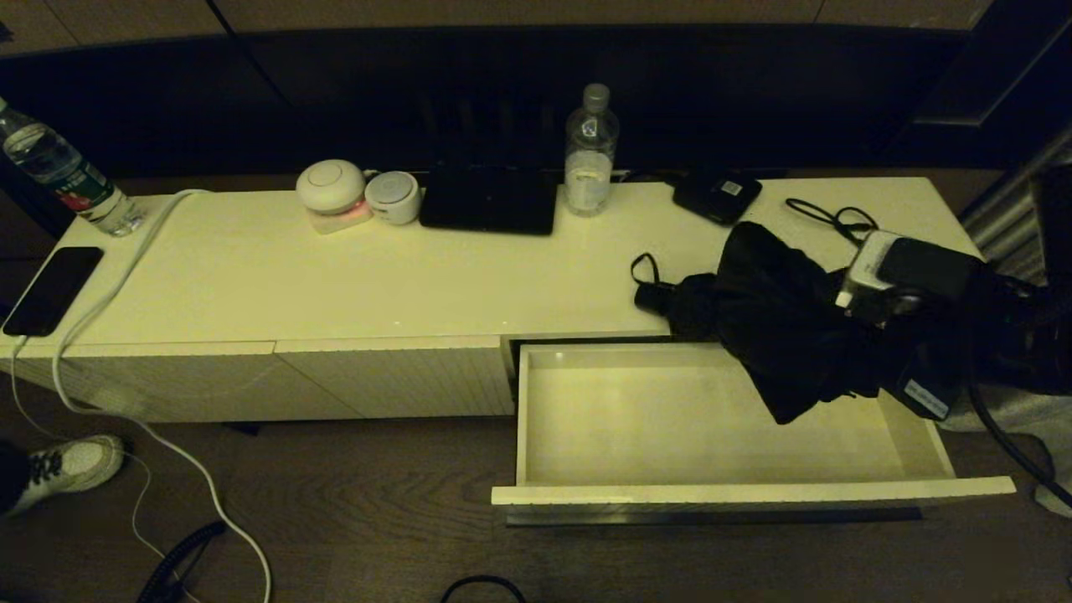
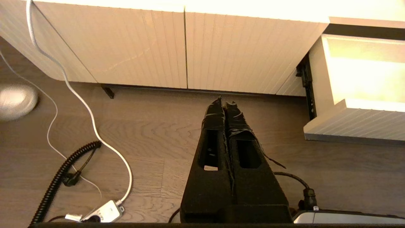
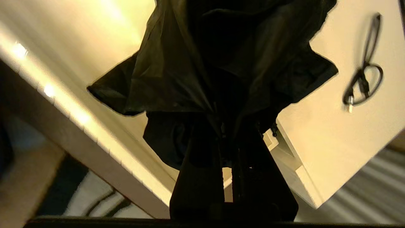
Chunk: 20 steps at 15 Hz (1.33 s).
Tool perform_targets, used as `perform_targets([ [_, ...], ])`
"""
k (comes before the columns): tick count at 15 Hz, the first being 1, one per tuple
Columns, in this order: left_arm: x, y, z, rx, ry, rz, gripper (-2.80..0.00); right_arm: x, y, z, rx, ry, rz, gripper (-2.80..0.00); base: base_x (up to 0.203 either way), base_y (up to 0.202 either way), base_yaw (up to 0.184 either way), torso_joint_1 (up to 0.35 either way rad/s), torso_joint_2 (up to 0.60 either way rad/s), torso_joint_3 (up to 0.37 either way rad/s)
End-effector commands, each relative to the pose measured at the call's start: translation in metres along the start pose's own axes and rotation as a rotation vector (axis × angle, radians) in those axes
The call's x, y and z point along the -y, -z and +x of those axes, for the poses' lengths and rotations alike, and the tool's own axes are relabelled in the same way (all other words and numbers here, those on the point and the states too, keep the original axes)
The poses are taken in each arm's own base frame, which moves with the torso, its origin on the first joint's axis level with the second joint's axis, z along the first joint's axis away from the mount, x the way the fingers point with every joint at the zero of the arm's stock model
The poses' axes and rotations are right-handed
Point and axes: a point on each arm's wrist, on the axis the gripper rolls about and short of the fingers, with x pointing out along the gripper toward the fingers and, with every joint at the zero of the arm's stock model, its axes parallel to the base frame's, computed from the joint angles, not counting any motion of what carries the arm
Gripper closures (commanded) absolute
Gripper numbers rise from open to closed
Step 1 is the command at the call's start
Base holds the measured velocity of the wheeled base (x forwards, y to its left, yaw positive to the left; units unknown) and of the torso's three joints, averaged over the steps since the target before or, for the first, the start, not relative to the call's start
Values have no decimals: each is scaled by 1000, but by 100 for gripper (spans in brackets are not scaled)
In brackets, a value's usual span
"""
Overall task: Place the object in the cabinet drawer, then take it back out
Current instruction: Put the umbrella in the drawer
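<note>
The black umbrella point(image 1: 775, 322) hangs over the cabinet's front edge at the right. Its short handle and wrist loop point(image 1: 646, 289) point left over the cabinet top, and a fabric flap droops into the open cabinet drawer point(image 1: 913, 490). My right gripper point(image 3: 223, 126) is shut on the bunched fabric of the umbrella point(image 3: 221, 63), above the drawer's right rear corner. The drawer is pulled out, with a smooth pale floor and a dark handle strip under its front. My left gripper point(image 2: 224, 103) is shut on nothing, parked low over the wooden floor in front of the ribbed cabinet doors.
On the cabinet top point(image 1: 335, 276) stand a water bottle point(image 1: 590, 151), a flat black box point(image 1: 717, 195), a thin black cable point(image 1: 833, 218), a dark tablet point(image 1: 490, 201) and two round white devices point(image 1: 332, 188). A phone point(image 1: 52, 289) and a white cord point(image 1: 109, 285) lie at the left.
</note>
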Motion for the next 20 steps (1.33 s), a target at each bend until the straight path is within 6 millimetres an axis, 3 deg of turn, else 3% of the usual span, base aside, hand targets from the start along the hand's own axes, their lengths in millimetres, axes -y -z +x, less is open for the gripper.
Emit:
perform_targets([
  [1,0,0,0,2,0,-1,0,-8,12,-8,4,-31,-67,0,0,0,0,0,0,0],
  [9,0,0,0,1,-1,-1,0,-36,40,-16,5,-155,-261,0,0,0,0,0,0,0],
  [14,0,0,0,2,0,-1,0,-39,46,-4,-26,-201,-244,0,0,0,0,0,0,0],
  [17,0,0,0,2,0,-1,0,-38,44,7,-35,-218,-225,0,0,0,0,0,0,0],
  [20,0,0,0,2,0,-1,0,-44,24,10,28,-249,-186,0,0,0,0,0,0,0],
])
